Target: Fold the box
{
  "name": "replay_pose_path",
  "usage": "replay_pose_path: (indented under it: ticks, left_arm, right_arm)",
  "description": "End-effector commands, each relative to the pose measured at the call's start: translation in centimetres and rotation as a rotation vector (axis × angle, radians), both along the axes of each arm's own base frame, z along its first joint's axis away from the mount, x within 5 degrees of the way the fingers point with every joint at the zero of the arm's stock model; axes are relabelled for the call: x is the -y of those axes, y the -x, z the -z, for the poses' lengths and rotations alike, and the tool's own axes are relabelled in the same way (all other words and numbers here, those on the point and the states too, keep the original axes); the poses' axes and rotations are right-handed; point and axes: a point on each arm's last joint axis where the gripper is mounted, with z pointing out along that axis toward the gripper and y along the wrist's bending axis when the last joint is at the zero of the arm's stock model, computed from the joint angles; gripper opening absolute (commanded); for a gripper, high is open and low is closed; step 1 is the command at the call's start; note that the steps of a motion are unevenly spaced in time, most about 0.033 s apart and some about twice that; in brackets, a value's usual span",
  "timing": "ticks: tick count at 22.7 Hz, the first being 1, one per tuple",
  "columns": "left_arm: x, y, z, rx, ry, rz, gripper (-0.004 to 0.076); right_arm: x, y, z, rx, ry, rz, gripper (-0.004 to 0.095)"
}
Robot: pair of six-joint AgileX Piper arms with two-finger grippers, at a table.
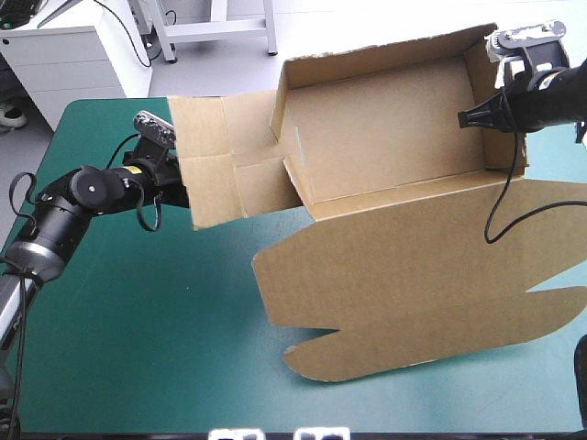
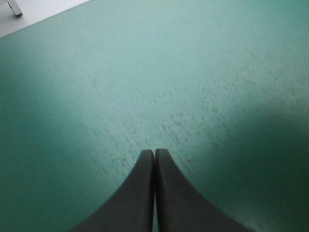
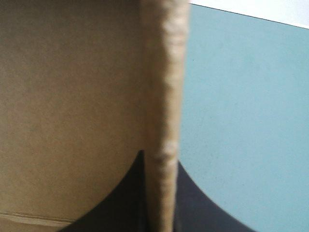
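The brown box (image 1: 385, 137) stands at the back right of the table as an open tray with its walls raised. Its big lid sheet (image 1: 413, 284) lies flat toward the front. A side flap (image 1: 206, 156) sticks out to the left. My right gripper (image 1: 468, 117) is shut on the box's right wall; in the right wrist view the wall's edge (image 3: 164, 72) runs up between the fingers (image 3: 193, 203). My left gripper (image 2: 154, 153) is shut, with only teal-green cover ahead of it. In the high view its tip is hidden under the left flap.
The teal-green cover (image 1: 138, 321) shows bare at the front left and along the front edge. The box's far wall reaches past the table's far edge. The lid's right end reaches the table's right edge.
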Motion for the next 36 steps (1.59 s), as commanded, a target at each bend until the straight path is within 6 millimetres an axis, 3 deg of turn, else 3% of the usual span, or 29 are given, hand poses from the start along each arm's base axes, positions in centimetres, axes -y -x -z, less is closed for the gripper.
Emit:
replay_pose_path:
  ticks: [1,7,11,14,15,19,22,24,28,36]
  left_arm:
    - [-0.4,1.7,-2.6,0.034,-0.012,-0.011,-0.0009]
    - [-1.0,1.2,-2.6,0.066,-0.032,-0.086,-0.0009]
    - [-1.9,-0.8,-1.2,0.038,0.015,-0.175,-0.0008]
    - [-5.4,-3.0,0.6,-0.074,0.236,-0.320,-0.0008]
    - [-6.0,-3.6,1.1,-0.088,0.311,-0.283,-0.0008]
    - [-6.6,-5.8,3.2,-0.149,0.592,-0.171,-0.0008]
    - [-5.5,-7.0,5.5,-0.223,0.721,-0.020,-0.0008]
    - [-5.0,-7.4,5.9,-0.232,0.869,0.086,-0.0008]
    - [-4.2,-7.5,5.4,-0.199,0.986,0.176,-0.0009]
    - [1.2,-6.6,4.7,-0.222,0.997,0.326,-0.0009]
  right_arm:
    - [0.0,1.3,-1.5,0.050,-0.002,-0.003,-0.0018]
    - [-0.2,1.4,-1.6,0.053,-0.022,-0.014,-0.0018]
    - [-0.2,1.8,-1.9,0.063,-0.024,-0.020,-0.0018]
    - [-0.2,2.7,-2.6,0.089,-0.013,-0.026,-0.0018]
    - [-0.2,2.8,-2.7,0.092,-0.011,-0.027,-0.0018]
    - [-0.3,2.9,-2.8,0.094,-0.018,-0.031,-0.0018]
    - [-0.4,2.9,-2.8,0.094,-0.022,-0.033,-0.0018]
    - [-0.6,2.9,-2.8,0.101,-0.039,-0.050,-0.0019]
    - [-0.8,2.8,-3.0,0.124,-0.067,-0.064,-0.0018]
    - [-0.9,2.6,-3.1,0.135,-0.074,-0.065,-0.0018]
